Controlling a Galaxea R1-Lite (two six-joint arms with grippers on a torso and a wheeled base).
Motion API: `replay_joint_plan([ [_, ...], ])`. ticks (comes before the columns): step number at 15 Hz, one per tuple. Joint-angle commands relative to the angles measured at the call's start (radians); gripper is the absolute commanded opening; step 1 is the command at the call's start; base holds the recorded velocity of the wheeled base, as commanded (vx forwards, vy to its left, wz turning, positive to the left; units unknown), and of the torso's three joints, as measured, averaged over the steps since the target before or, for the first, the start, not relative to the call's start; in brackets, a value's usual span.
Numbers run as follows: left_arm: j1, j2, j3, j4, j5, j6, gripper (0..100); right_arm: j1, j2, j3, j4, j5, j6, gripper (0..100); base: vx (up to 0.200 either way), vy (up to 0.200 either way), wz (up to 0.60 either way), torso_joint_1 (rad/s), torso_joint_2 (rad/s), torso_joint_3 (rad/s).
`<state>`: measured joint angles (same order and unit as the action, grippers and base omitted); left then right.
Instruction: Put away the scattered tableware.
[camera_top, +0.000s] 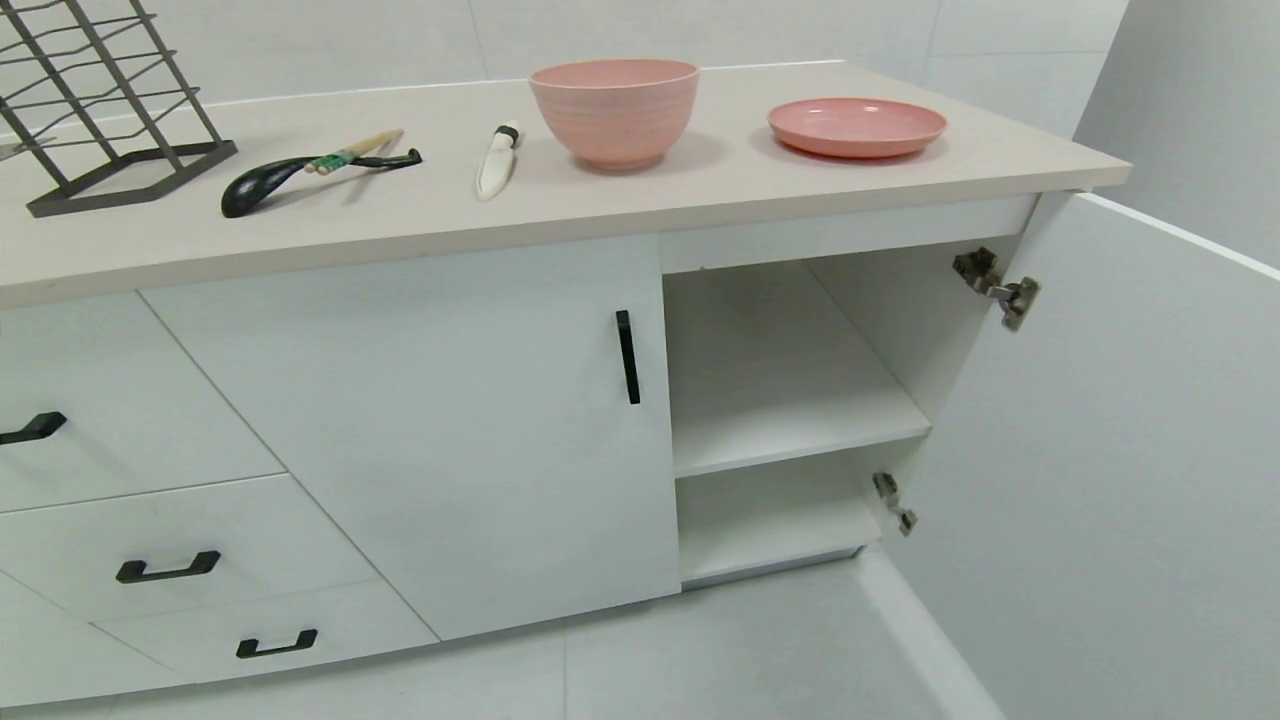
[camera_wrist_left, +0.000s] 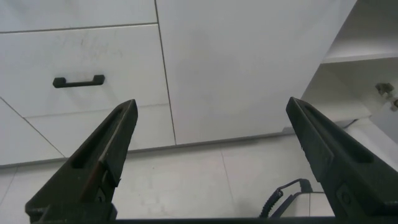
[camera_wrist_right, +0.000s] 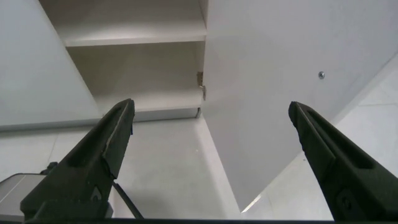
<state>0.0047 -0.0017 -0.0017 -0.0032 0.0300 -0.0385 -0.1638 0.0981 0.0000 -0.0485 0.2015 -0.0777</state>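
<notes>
Pink bowl (camera_top: 614, 108) and pink plate (camera_top: 856, 126) stand apart on the desk (camera_top: 560, 215), toward its right end, above the open cabinet compartment. Left of the bowl lies a white knife (camera_top: 497, 160), then a black spoon (camera_top: 262, 183) with wooden chopsticks (camera_top: 355, 151) lying against its handle, then a wire rack (camera_top: 100, 110) at the far left. The cabinet door (camera_top: 1130, 450) is swung wide, baring a shelf (camera_top: 790, 420). Beside it a closed door (camera_top: 450, 430) carries a black handle (camera_top: 627, 356). The left tool (camera_wrist_left: 211, 107) is spread wide and empty, low before the drawers (camera_wrist_left: 81, 62). The right tool (camera_wrist_right: 211, 107), likewise released and empty, faces the open compartment near the floor.
</notes>
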Motion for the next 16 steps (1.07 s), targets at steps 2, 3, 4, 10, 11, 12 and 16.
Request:
replay_joint_plan([
  [2, 0.000, 0.002, 0.002, -0.001, 0.001, -0.001, 100, 0.000, 0.002, 0.000, -0.001, 0.001, -0.001, 100, 0.200, 0.000, 0.00, 0.002, 0.00, 0.002],
  [3, 0.000, 0.002, 0.002, -0.001, 0.001, -0.001, 100, 0.000, 0.002, 0.000, -0.001, 0.001, -0.001, 100, 0.200, 0.000, 0.00, -0.007, 0.00, 0.002],
  [4, 0.000, 0.002, 0.002, -0.001, 0.001, -0.001, 100, 0.000, 0.002, 0.000, -0.001, 0.001, -0.001, 100, 0.200, 0.000, 0.00, -0.002, 0.00, -0.002],
  [10, 0.000, 0.002, 0.002, -0.001, -0.001, -0.001, 100, 0.000, 0.002, 0.000, -0.002, 0.001, 0.001, 100, 0.067, 0.000, 0.00, 0.001, 0.00, -0.001],
  [11, 0.000, 0.002, 0.002, -0.001, 0.001, -0.001, 100, 0.000, 0.002, 0.000, -0.001, 0.001, 0.002, 100, 0.000, 0.000, 0.00, 0.000, 0.00, 0.000],
  [12, -0.002, 0.002, 0.002, -0.001, 0.001, -0.001, 100, 0.000, 0.002, 0.000, -0.002, -0.001, 0.002, 100, 0.000, 0.000, 0.00, 0.000, 0.00, 0.000],
  [16, 0.000, 0.002, 0.002, -0.001, 0.001, -0.001, 100, 0.000, 0.002, 0.000, -0.002, -0.005, 0.022, 100, 0.000, 0.000, 0.00, 0.000, 0.00, 0.000],
])
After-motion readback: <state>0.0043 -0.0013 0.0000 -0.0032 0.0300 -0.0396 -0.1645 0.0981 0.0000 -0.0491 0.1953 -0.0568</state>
